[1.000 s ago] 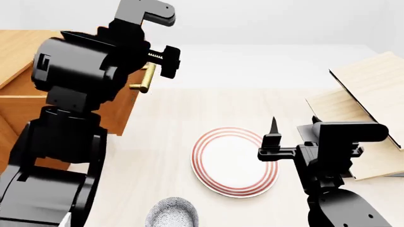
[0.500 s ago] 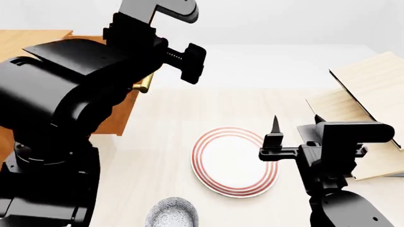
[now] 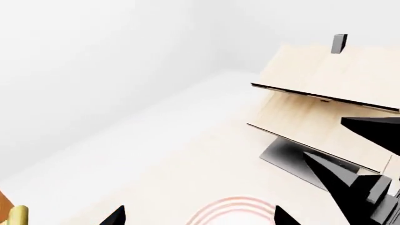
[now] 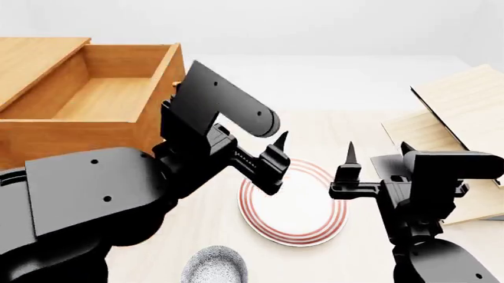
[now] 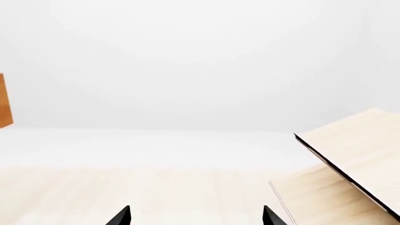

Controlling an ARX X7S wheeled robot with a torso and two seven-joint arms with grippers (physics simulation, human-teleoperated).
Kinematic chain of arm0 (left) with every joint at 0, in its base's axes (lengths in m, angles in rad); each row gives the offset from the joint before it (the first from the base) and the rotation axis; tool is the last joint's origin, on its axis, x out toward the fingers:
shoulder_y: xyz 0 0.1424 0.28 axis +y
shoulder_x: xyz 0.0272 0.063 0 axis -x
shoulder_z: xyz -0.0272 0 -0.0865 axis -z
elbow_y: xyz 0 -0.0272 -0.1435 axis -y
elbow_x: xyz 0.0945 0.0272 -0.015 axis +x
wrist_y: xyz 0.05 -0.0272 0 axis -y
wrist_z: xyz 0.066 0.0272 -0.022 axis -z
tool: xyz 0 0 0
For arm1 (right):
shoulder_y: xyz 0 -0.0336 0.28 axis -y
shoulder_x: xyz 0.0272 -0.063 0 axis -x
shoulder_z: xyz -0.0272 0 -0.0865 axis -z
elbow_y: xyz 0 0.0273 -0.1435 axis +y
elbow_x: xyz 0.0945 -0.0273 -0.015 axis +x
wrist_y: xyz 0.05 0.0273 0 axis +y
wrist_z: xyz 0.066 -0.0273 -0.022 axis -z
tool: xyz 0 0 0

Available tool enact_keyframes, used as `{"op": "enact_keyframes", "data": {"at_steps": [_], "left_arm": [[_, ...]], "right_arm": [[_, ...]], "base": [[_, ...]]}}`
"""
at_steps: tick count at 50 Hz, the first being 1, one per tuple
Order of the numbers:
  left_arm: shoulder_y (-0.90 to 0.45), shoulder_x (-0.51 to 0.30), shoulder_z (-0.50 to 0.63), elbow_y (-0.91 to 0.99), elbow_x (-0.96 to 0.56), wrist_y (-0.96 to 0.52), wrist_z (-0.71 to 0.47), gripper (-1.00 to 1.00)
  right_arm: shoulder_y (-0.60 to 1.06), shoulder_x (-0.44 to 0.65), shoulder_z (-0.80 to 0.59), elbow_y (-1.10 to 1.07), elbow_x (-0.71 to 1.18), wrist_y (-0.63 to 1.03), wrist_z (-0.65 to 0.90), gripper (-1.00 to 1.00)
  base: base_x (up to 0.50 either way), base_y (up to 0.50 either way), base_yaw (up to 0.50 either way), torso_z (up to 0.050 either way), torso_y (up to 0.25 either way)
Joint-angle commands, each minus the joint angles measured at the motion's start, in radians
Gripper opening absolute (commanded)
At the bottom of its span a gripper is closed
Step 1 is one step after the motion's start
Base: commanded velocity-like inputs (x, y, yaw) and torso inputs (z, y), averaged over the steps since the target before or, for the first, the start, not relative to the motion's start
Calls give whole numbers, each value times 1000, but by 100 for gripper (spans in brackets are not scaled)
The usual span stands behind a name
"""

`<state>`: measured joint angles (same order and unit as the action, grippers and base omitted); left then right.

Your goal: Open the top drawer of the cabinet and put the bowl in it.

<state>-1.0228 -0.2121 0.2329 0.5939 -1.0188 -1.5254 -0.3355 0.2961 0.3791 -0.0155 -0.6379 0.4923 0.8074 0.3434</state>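
Observation:
The cabinet (image 4: 32,59) stands at the far left with its top drawer (image 4: 102,97) pulled out, its light wood inside bare. The speckled bowl (image 4: 214,266) sits on the table at the near edge, partly cut off, apart from both grippers. My left gripper (image 4: 272,158) hovers open over the left rim of the red-ringed plate (image 4: 303,206); in the left wrist view its fingertips (image 3: 115,216) are wide apart with nothing between them. My right gripper (image 4: 378,154) stands open just right of the plate, also holding nothing (image 5: 195,216).
A tilted light-wood shelf rack (image 4: 461,118) on a black stand fills the right side. One end of a brass handle (image 3: 18,214) shows at the edge of the left wrist view. My bulky left arm (image 4: 87,200) hides the cabinet's lower front.
My left arm has swung down and right, away from the drawer handle to over the plate, uncovering the open drawer. The right gripper barely shifted.

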Motion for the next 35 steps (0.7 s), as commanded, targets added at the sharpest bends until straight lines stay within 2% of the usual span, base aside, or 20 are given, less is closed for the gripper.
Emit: {"op": "enact_keyframes", "data": {"at_steps": [1,15,35], "left_arm": [[171,-85,60,125,-100,52,-44,100],[305,-195,162,166,-24,148,-4,100],[416,-300,181,141,32,237,34,100]], "right_arm": [[-2,6,17,-16,14,9,9,100],[-2,8,13,-16,18,7,13,100],[-1,6,-15,2,8,-7,15,100]], "base": [[0,0,0,0,0],[0,0,0,0,0],[0,0,0,0,0]]}}
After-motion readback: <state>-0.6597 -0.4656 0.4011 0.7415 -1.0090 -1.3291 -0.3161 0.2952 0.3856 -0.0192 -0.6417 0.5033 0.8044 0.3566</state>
